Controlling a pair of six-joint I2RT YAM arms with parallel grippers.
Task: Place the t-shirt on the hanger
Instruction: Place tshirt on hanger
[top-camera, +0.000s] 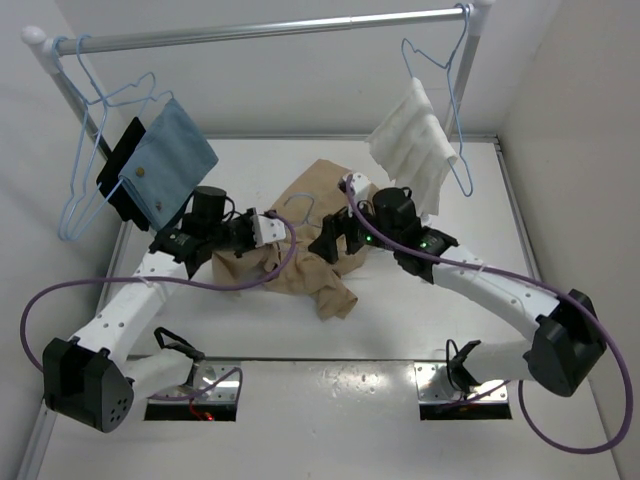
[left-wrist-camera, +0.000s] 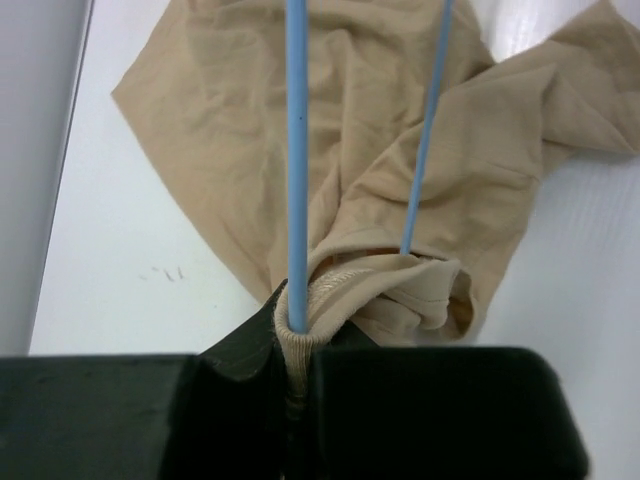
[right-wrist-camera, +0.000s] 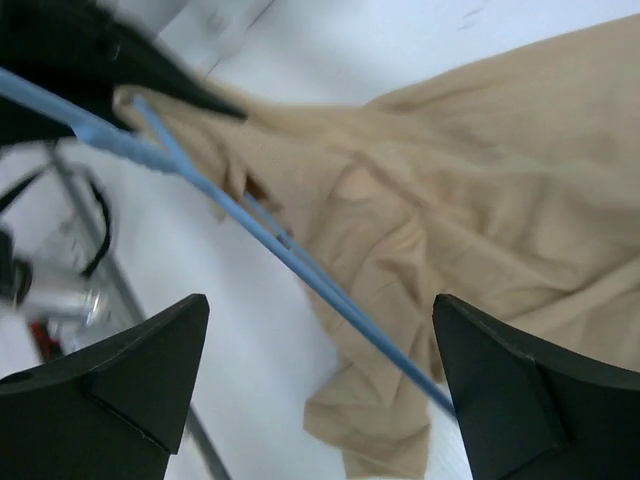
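Tan cotton, crumpled, right in the middle of the table (top-camera: 250, 335); that's the t-shirt (top-camera: 310, 275), bunched in folds with one end trailing toward the near edge; the hanger (top-camera: 300, 205), thin light-blue wire, lies across it with its hook showing toward the far edge.

Left gripper (top-camera: 278, 228) is in from the left, jaws closed down tight; the left wrist view shows them pinching the ribbed collar of the t-shirt (left-wrist-camera: 220, 120) together with one wire of the hanger (left-wrist-camera: 296, 150), which runs straight into the pinch at the left gripper (left-wrist-camera: 297, 345); a second blue wire slants down beside it and drops behind the rim of the neck opening.

Right gripper (top-camera: 338, 245) sits just right of the shirt's middle, jaws spread wide and gripping nothing; from its own camera the right gripper (right-wrist-camera: 320, 305) has its dark fingers (right-wrist-camera: 120, 385) far apart at either side, with the hanger (right-wrist-camera: 300, 262) crossing diagonally and the t-shirt (right-wrist-camera: 480, 200) lying under it; whether either finger touches the cloth, I can't tell.

Along the far edge, a metal rail (top-camera: 270, 32); a blue cloth (top-camera: 170, 165) hangs at its left end, a white towel (top-camera: 415, 140) at its right, each on its own wire hanger.
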